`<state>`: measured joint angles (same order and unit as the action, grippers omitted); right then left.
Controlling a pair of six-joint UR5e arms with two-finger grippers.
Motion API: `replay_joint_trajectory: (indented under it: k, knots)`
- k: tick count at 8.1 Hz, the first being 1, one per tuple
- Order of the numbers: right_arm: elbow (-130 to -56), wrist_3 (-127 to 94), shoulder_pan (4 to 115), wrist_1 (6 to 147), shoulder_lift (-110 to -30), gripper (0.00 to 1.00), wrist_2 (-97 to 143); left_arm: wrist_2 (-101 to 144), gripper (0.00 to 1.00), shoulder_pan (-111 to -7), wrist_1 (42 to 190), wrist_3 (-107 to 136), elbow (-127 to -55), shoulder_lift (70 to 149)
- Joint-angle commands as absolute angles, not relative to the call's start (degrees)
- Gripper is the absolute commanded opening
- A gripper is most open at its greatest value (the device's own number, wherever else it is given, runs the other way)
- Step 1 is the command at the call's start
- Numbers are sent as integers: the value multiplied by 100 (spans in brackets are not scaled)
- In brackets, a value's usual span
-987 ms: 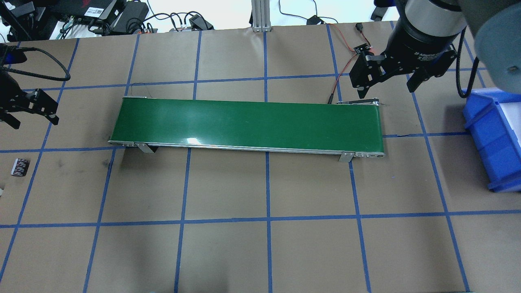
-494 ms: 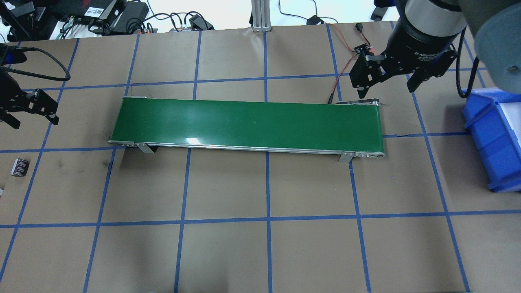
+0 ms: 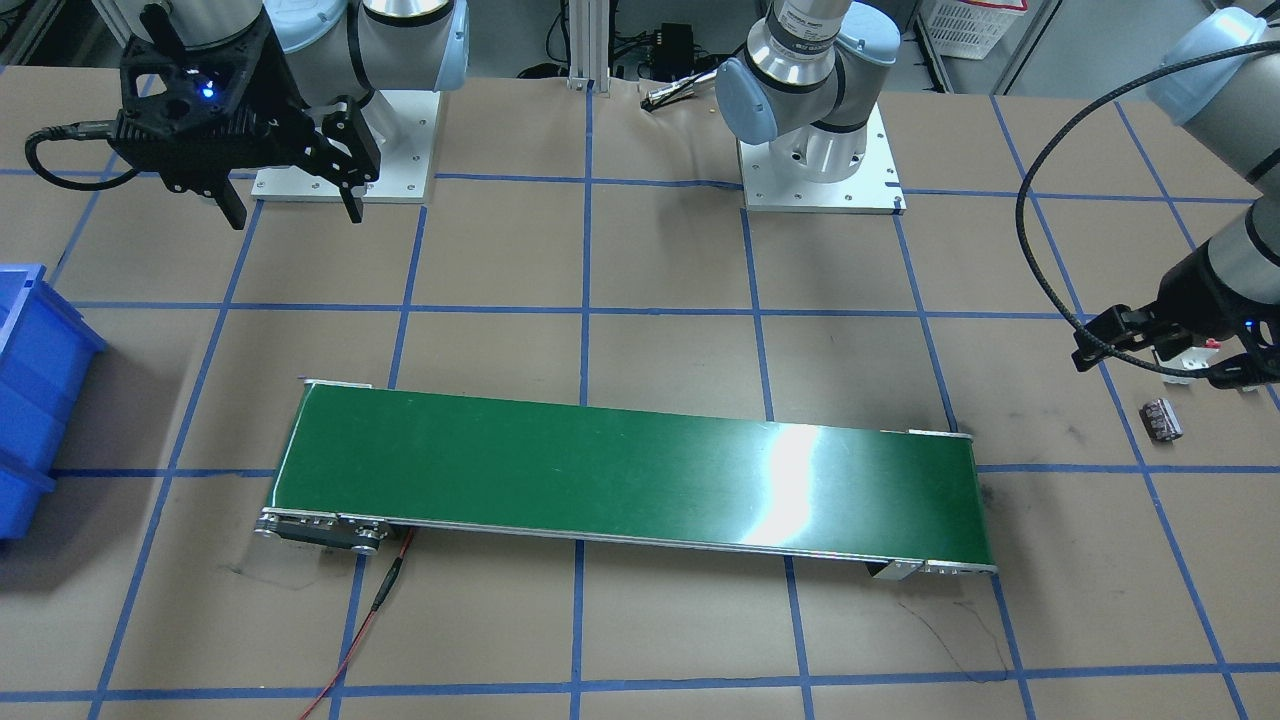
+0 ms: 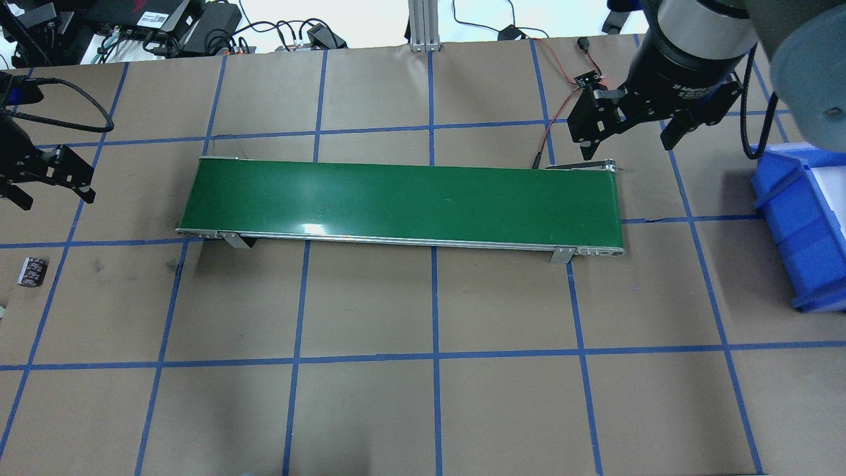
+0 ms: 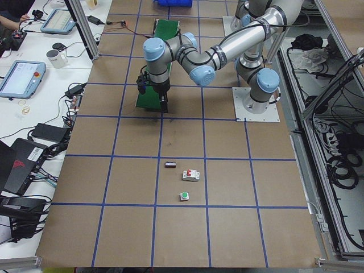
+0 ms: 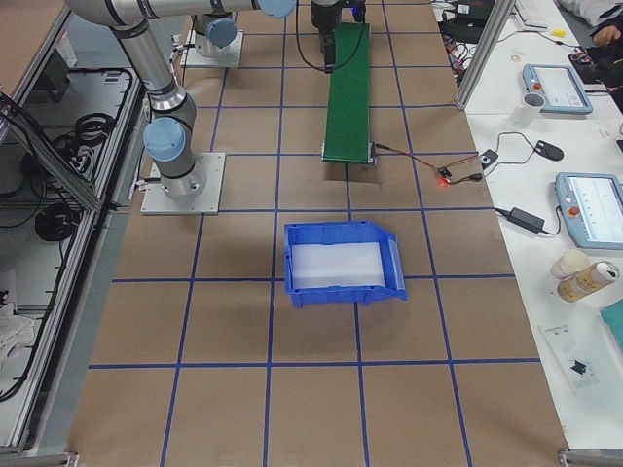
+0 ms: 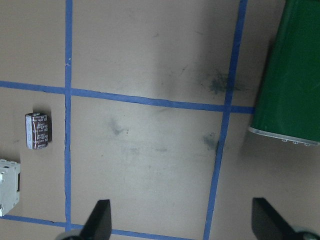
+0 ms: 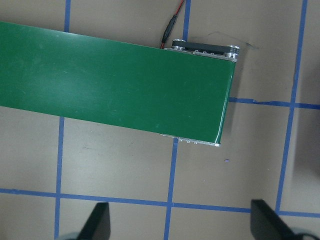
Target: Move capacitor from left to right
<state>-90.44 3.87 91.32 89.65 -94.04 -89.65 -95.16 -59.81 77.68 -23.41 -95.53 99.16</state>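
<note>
The capacitor [image 4: 31,272], a stubby dark cylinder with pale markings, lies on its side on the table at the far left. It also shows in the front view [image 3: 1162,418], the left side view [image 5: 170,165] and the left wrist view [image 7: 37,130]. My left gripper [image 4: 54,196] is open and empty, hovering above the table on the far side of the capacitor, between it and the conveyor's left end; it also shows in the left wrist view [image 7: 182,220]. My right gripper [image 4: 626,144] is open and empty above the conveyor's right end; it also shows in the right wrist view [image 8: 180,220].
A green conveyor belt [image 4: 403,201] runs left to right across the middle of the table. A blue bin [image 4: 793,231] with a white bottom stands at the right edge. A white breaker [image 5: 191,175] and a green-capped push button [image 5: 184,196] lie near the capacitor.
Both grippers have only crept a few pixels, staying open. The capacitor has not moved.
</note>
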Motion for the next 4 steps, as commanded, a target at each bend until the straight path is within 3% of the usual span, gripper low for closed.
replay_joint_trajectory:
  k: [1, 4]
  knots:
    - [-9044, 387, 9132, 8965, -9404, 100, -8965, -9641, 100, -5732, 7735, -2887, -9545, 10185]
    - [-9044, 387, 9132, 8965, -9404, 100, -8965, -9756, 100, -5239, 6536, -3338, -9554, 10695]
